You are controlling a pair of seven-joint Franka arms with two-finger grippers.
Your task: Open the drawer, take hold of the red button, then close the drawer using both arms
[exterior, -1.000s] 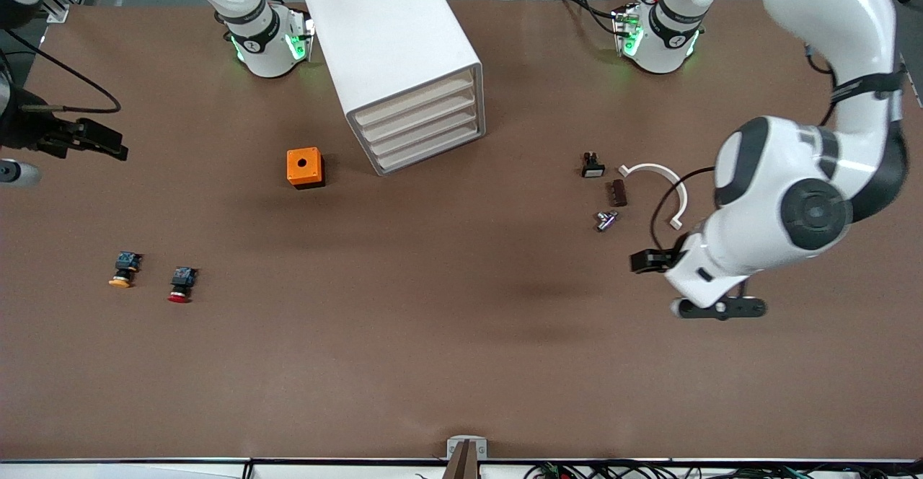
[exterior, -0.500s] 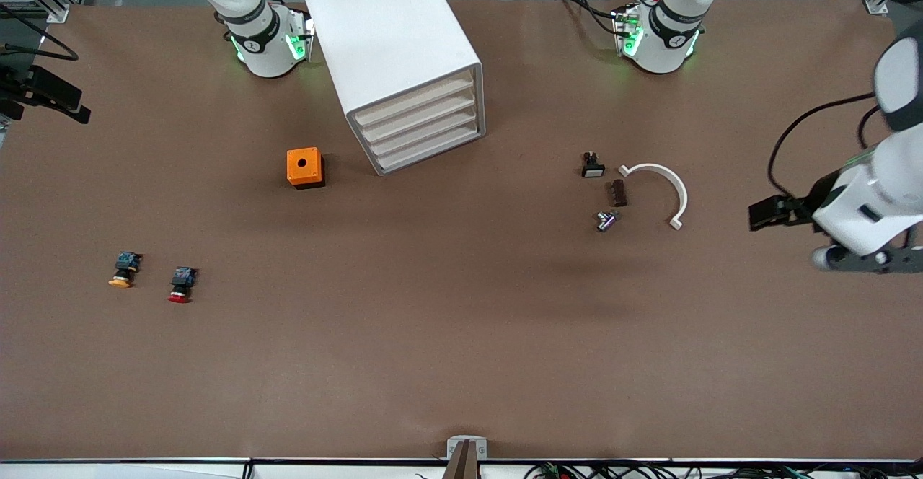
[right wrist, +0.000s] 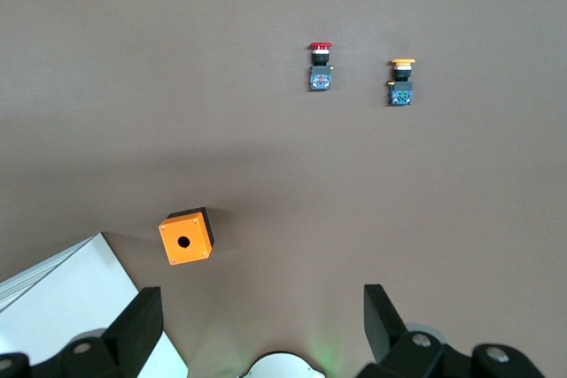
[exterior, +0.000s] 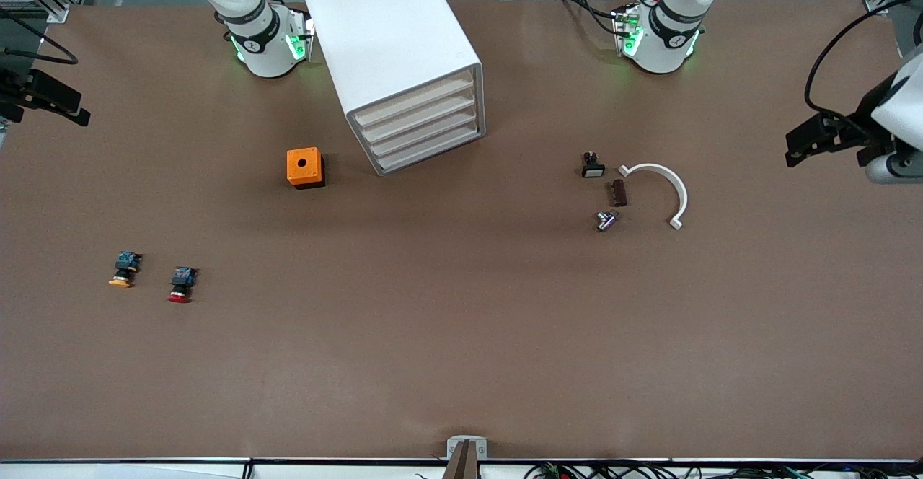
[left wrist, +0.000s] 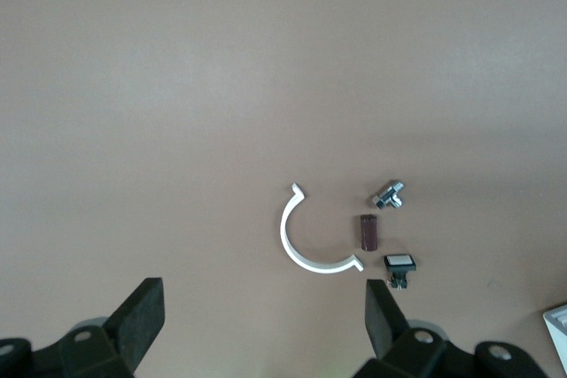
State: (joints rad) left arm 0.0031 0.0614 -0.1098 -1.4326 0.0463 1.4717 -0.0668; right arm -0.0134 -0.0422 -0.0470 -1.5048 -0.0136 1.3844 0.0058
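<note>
My left gripper [left wrist: 261, 320] and right gripper [right wrist: 257, 320] have pulled back to the surface's ends, both spread and empty. The drawer [exterior: 417, 99] stays closed; the button [exterior: 180, 284] lies near the orange-capped button.

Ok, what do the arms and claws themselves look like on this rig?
Both arms are glossy white with dark joint bands; their round bases glow green, with black cables at the left arm's base. Each claw, the left claw and the right claw, has two flat black fingers on a black body. A black cable loops to the left arm's wrist.
</note>
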